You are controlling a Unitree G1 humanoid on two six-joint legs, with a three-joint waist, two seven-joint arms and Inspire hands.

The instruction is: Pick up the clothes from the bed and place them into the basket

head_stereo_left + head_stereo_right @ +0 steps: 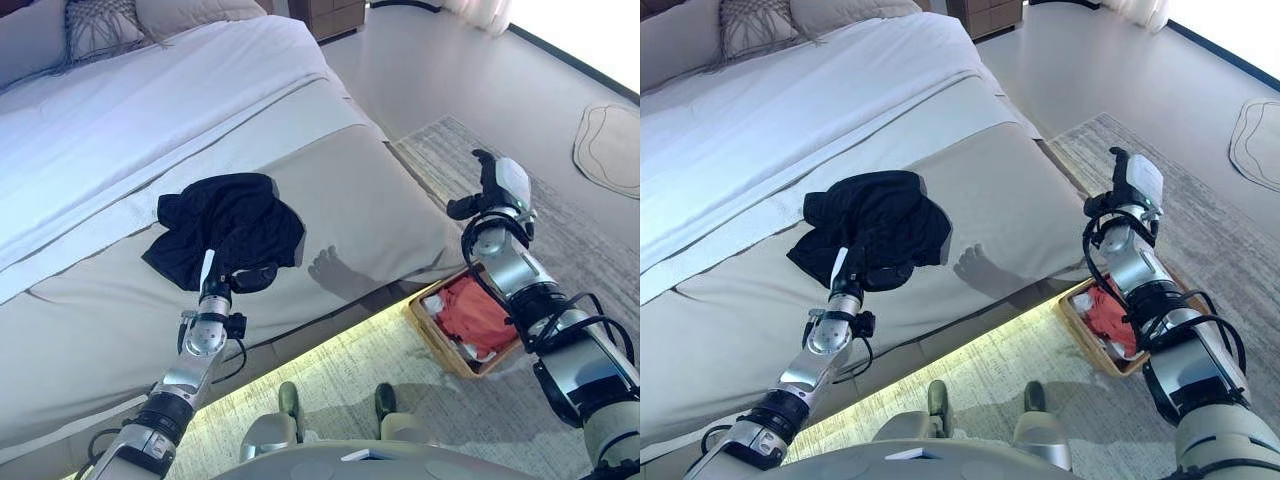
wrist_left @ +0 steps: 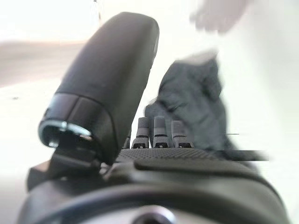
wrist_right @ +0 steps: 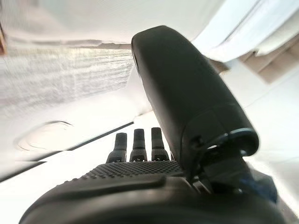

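Nearest the camera, a pale patterned rug [image 1: 420, 390] is seen spread along the foot of the bed [image 1: 380, 215], with a strip of light glowing under the bed's near edge. On that rug, just beside the bed's near right corner, a wooden basket [image 1: 1080, 318] is set; an orange-red garment [image 1: 478, 312] is already lying inside it, and its far side is partly hidden by the right forearm.

The left hand [image 1: 250, 277] is stretched out over the beige bedcover, its fingers extended and held straight, nothing being gripped; in the left wrist view the fingers [image 2: 159, 130] are pointed at the dark cloth just ahead. The fingertips are held above the near edge of the black clothes [image 1: 225, 225], not touching the fabric.

The black clothes are crumpled in one heap on the beige cover, well in from the bed's near edge and well apart from the basket. Open cover is left all around the heap.

The right hand [image 1: 492, 190] is held up in the air above the basket, past the bed's corner, fingers straight and spread, with nothing in it.

Farther back, the white sheet [image 1: 130, 110] is laid across the bed up to the pillows [image 1: 100, 25]. Bare floor [image 1: 470, 70] is seen beyond the rug, with a small round mat [image 1: 608, 148] at the far right.
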